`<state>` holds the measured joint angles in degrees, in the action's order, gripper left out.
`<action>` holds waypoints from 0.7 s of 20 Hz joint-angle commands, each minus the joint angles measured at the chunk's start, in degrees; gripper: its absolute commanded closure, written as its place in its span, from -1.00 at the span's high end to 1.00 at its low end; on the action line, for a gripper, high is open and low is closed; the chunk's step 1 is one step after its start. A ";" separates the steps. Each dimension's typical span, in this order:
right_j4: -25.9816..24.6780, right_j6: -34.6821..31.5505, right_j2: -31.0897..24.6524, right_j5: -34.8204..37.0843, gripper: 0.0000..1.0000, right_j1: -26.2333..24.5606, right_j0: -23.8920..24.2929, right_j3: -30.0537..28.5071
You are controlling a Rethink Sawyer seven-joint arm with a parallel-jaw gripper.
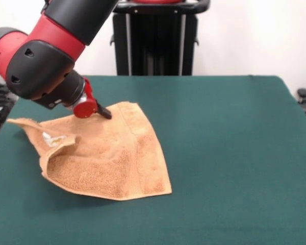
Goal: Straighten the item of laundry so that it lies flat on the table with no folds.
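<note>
The arm [46, 56] covers the towel's [107, 158] far left edge and runs off the top and left of the picture. The gripper [104, 112] shows its red body and a dark tip, its stance unreadable. The surface [234, 153] is cut off below.

A dark green felt-covered table [229, 143] is filling most of the front view, its cloth lying smooth and plain. An orange-tan terry hand towel [107, 158] is resting directly on it, spreading out from just below the pincer [103, 112] toward the camera. The towel is not lying flat: a ridge is running down from near the pincer, and the corner off to the picture's left of the pincer is curling over, showing a white label [51, 138].
</note>
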<state>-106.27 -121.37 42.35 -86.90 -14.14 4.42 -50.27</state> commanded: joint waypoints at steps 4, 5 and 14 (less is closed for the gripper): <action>5.07 6.12 -13.20 4.41 -1.00 -3.41 -3.14 -11.53; 4.99 5.98 -13.35 4.51 -1.00 -3.42 -3.07 -11.42; 5.31 7.48 -14.98 5.41 -1.00 -2.15 -2.91 -13.24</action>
<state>-104.55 -121.37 39.21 -86.90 -12.66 3.76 -58.05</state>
